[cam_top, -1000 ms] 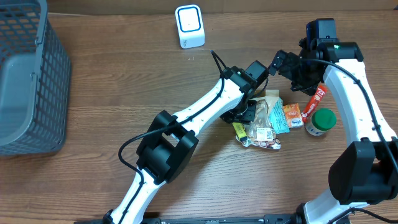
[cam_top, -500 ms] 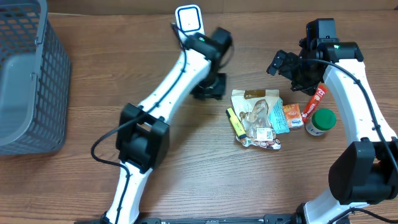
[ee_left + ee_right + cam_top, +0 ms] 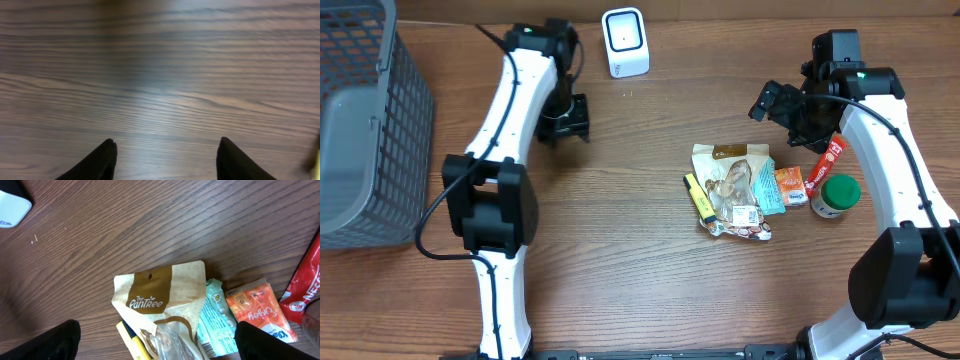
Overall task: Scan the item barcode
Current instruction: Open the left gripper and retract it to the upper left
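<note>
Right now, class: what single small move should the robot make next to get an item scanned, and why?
Probably lower the right end effector onto the brown pouch: it hangs open just above the pile, while the left end effector is open and empty over bare table near the scanner.

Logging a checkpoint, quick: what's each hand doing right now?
Left hand: open, holding nothing.
Right hand: open wide, holding nothing.

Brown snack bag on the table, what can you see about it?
The brown snack bag is a tan paper pouch with a darker PanTree label, a small hang hole on top and a clear window. It lies flat on the wooden table. A yellow pen and a mint packet touch its sides.
</note>
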Controlling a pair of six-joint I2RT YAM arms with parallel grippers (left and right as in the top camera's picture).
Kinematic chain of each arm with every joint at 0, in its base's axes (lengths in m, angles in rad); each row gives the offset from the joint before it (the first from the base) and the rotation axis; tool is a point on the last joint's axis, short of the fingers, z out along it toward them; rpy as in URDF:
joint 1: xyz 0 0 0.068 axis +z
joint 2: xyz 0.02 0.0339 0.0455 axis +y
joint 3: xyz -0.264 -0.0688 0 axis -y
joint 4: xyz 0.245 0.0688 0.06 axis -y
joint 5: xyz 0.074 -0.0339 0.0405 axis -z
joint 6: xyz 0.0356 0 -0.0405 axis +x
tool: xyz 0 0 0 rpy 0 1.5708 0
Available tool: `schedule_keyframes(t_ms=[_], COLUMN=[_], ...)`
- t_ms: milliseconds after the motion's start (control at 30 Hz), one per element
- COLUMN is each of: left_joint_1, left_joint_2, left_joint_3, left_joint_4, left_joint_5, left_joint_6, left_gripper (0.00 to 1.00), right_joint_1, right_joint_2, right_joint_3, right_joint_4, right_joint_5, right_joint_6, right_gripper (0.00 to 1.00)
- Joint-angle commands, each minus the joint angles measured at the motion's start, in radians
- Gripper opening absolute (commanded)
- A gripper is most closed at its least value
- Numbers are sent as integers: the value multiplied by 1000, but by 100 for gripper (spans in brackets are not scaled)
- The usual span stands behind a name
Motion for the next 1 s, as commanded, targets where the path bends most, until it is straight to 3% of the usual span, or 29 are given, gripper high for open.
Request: schedule_keyframes(t_ms=[0,200,233,267,300,967], left_joint_1=[53,101,108,110,110,108], left_joint_2=[-33,-33,-33,-33,-33,-33], left_joint_3=[13,13,13,13,13,13], left_joint_4=[-6,3,3,1,2,18], left_joint_5=[-52,-127,-126,-126,-125,-125], left_joint_6=[22,21,21,22,21,21], left_gripper=[55,66,72,97,100,100], right_joint_1=[-2,-2,-2,-2,-2,-2], right_joint_2=[-18,-18,-18,-18,-18,-18], right_joint_3=[11,11,11,11,11,11], right_joint_4=[6,6,6,6,6,6], right_joint_5=[3,3,3,3,3,3], right_joint_6=[3,3,3,3,3,3], right_gripper=[100,100,100,100,100,100])
